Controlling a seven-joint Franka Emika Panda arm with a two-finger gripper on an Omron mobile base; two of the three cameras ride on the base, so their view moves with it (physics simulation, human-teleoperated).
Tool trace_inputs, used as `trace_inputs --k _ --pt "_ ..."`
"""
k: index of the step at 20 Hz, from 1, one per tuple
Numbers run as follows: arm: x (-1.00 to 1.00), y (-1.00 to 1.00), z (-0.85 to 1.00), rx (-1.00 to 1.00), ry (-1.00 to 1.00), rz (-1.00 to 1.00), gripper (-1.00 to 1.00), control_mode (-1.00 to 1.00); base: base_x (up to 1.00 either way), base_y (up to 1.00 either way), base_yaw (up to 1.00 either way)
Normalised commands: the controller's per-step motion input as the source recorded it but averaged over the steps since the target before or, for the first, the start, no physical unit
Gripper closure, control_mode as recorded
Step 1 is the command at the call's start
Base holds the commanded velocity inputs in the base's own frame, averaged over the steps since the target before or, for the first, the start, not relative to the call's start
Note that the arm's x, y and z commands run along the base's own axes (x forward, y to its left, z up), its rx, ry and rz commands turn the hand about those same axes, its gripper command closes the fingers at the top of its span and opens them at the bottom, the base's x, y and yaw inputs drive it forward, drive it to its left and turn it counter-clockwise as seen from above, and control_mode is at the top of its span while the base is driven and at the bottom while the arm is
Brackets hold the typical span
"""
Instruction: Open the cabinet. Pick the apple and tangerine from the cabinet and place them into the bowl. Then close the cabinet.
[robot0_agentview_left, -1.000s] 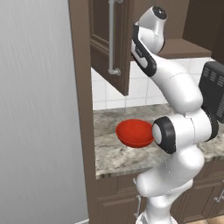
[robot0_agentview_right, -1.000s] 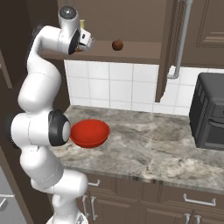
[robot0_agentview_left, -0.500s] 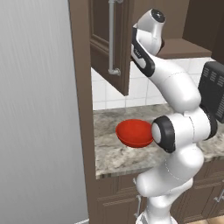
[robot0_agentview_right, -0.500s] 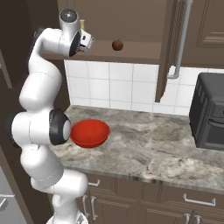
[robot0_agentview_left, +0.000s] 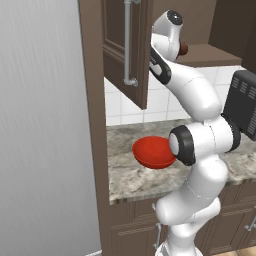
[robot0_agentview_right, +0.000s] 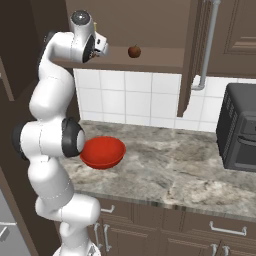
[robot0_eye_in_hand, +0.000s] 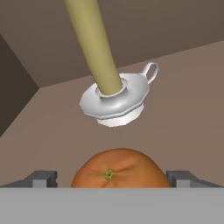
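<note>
The tangerine (robot0_eye_in_hand: 120, 168) lies on the cabinet (robot0_agentview_right: 150, 59) shelf, directly between the two dark tips of the end effector (robot0_eye_in_hand: 113, 178), which stand wide apart on either side of it without visibly touching it. Nothing is held. So the step in hand is the pick of the tangerine, at the point where the open jaws are set around the fruit and the squeeze has not been made.

Just beyond the tangerine, deeper on the shelf, sits a white candle holder (robot0_eye_in_hand: 115, 99) with a loop handle and a pale yellow candle (robot0_eye_in_hand: 93, 39) leaning out of it. The apple (robot0_agentview_right: 134, 51) rests farther along the same shelf, near its front edge and well apart from the end effector, untouched. Both cabinet doors are swung open, the long silver bar handle (robot0_agentview_left: 127, 41) of one hanging beside the arm.

The bowl (robot0_agentview_right: 103, 152) stands empty on the granite surface (robot0_agentview_right: 175, 170) below the shelf, set back from the surface's front edge beside the arm's elbow. A dark oven-like appliance (robot0_agentview_right: 241, 128) sits at the far right end.

The next move, as I judge it, calls for closing on the tangerine squarely across its middle, then drawing straight back out without pushing forward into the candle holder, and lowering to the bowl. The apple and the closing of the doors remain.
</note>
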Motion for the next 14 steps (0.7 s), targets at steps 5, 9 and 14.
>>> trace_inputs --k 5,9,14 --pt "0.11 0.00 -0.10 -0.04 0.00 0.00 1.00 -1.00 0.00 0.00 0.00" --pt "0.01 0.00 0.00 0.00 0.00 0.00 1.00 -1.00 0.00 0.00 0.00" --pt "-0.04 0.00 0.00 0.00 0.00 0.00 1.00 -1.00 0.00 0.00 0.00"
